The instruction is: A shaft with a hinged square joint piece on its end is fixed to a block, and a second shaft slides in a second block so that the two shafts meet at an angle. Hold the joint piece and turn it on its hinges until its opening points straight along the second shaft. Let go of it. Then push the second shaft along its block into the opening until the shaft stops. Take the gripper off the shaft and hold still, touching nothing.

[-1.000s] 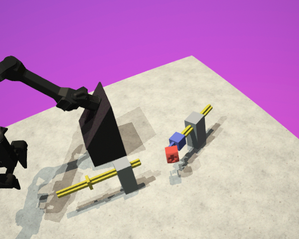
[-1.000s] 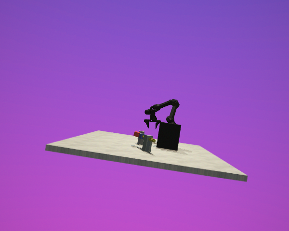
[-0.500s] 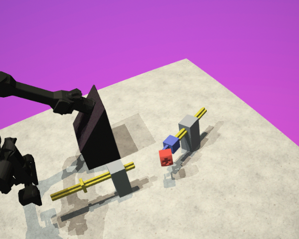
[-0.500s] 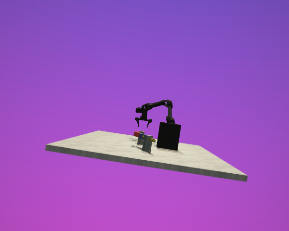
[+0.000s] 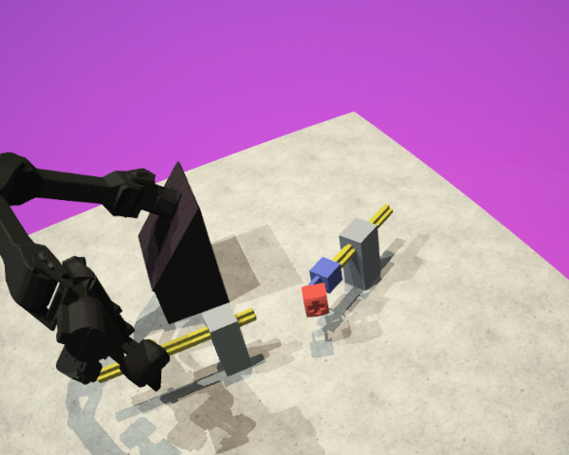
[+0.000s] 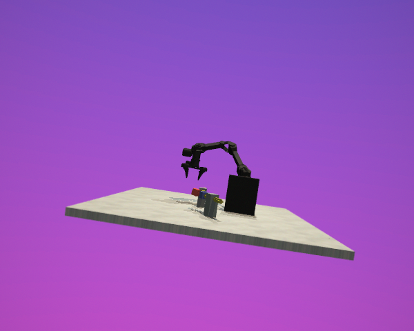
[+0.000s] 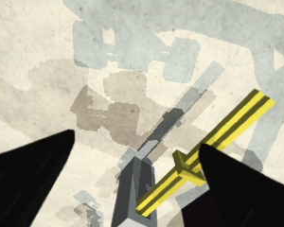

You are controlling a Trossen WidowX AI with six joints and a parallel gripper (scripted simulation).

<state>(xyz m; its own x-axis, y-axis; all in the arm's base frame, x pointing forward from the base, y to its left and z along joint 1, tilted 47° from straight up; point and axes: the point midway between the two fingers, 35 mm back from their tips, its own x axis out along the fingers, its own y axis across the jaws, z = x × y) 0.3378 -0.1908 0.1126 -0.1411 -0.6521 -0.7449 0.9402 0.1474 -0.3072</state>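
Observation:
The red joint piece hangs by a blue hinge piece on the end of the yellow fixed shaft, held in its grey block. Its cross-shaped opening faces the near side in the top view, not toward the second shaft's end. The second yellow shaft passes through its grey block, its inner end short of the joint piece. Its collar is on the outer part. My gripper is open and empty, above the outer part of the second shaft.
The black box bearing the arm stands beside the second shaft's block. The pale table top carries both blocks and ends at its far edges. Shadows of the arm and shafts fall on it.

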